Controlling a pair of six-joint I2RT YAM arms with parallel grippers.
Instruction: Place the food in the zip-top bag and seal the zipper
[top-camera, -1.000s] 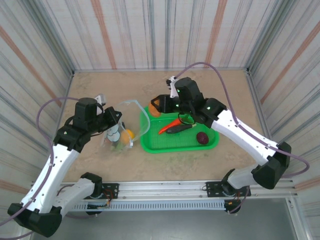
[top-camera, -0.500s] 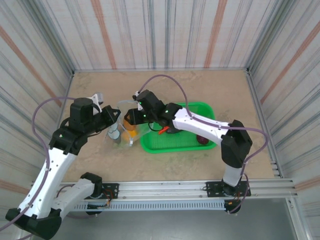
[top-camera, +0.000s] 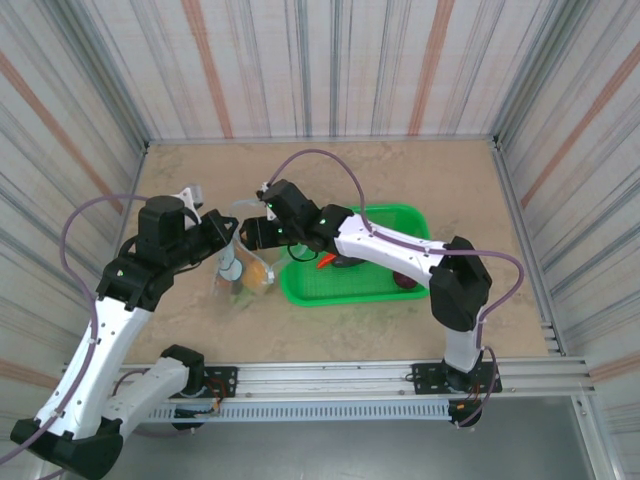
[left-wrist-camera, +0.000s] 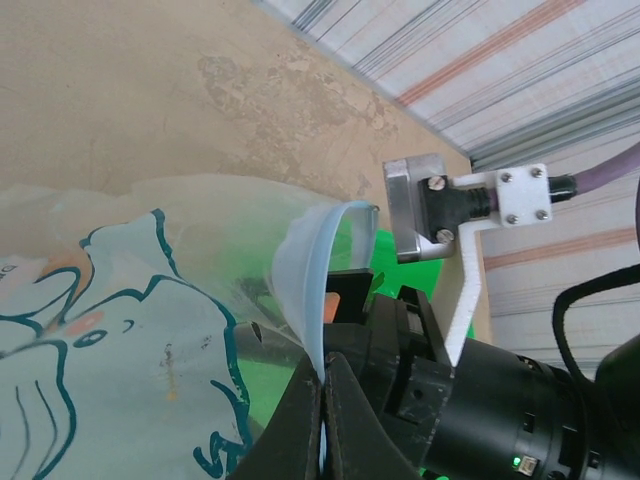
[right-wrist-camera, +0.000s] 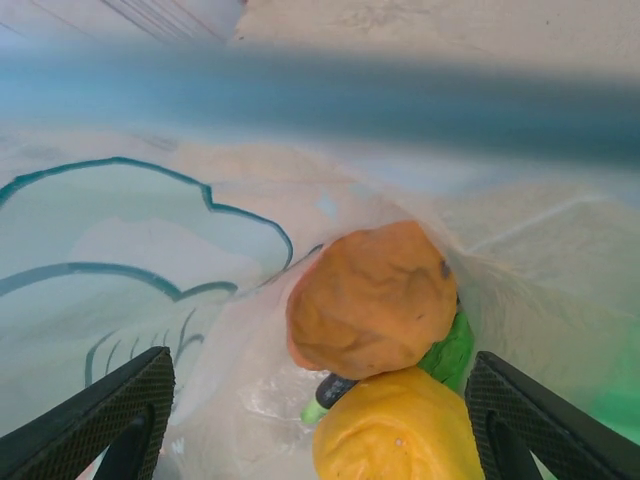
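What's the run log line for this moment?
left gripper: jaws shut on zipper | right gripper: jaws open at zip-top bag mouth | bagged: potato, yellow-orange ball | basket: carrot

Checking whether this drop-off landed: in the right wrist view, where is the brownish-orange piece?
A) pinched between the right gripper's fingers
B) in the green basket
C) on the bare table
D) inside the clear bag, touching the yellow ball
D: the brownish-orange piece lies inside the zip-top bag against the yellow ball, with the right gripper spread wide on either side.
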